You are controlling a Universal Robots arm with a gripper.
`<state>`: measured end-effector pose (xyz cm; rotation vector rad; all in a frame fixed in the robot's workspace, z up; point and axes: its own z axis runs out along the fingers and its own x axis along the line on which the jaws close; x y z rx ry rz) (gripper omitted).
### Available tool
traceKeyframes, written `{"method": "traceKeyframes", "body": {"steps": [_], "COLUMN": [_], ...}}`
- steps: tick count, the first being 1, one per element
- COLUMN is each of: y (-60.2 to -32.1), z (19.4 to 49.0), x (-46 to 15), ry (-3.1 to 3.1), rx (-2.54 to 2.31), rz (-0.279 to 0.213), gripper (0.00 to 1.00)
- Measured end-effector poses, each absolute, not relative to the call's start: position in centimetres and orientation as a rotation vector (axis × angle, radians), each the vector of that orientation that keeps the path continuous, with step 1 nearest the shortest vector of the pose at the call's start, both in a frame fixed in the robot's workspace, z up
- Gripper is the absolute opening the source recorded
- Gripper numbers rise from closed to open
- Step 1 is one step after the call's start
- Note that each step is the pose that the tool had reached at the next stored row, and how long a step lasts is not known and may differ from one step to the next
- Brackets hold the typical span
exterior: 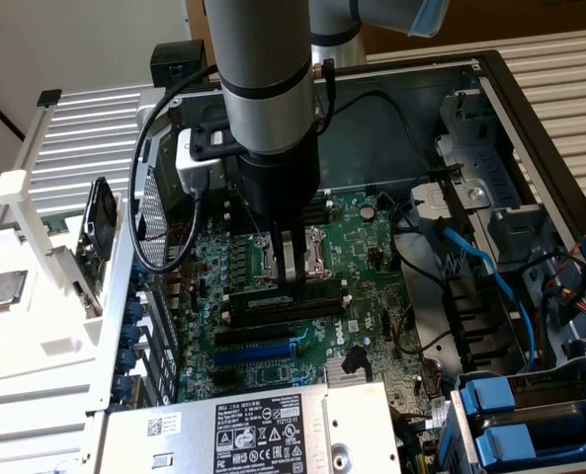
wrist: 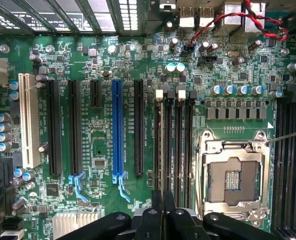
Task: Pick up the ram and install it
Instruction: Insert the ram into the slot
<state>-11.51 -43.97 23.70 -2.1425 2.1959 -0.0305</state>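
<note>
- Your hand (exterior: pixel 291 279) hangs over the motherboard (wrist: pixel 103 125), right at the processor socket (wrist: pixel 233 180), with its fingers drawn narrow.
- You have them pinched on the top edge of the ram (exterior: pixel 263 303).
- The ram stands on edge in a black slot just beside that socket.
- The blue slot (wrist: pixel 117 130) lies farther from the socket.

The motherboard (wrist: pixel 103 145) was green with fine pale lines. It carried a blue slot (wrist: pixel 117 130), several black slots (wrist: pixel 54 125) and a white slot (wrist: pixel 29 120). The twisted wire (wrist: pixel 215 23) was red and black, the socket frame (wrist: pixel 232 147) silver, the gripper (wrist: pixel 162 200) black.
</note>
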Motion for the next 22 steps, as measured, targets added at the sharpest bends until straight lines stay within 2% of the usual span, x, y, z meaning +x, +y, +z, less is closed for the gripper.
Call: {"method": "traceKeyframes", "body": {"steps": [22], "y": [-44.36], "z": [23.69], "x": [-11.47], "ry": [2.193], "rx": [-2.135], "rz": [-0.007], "gripper": [0.12]}}
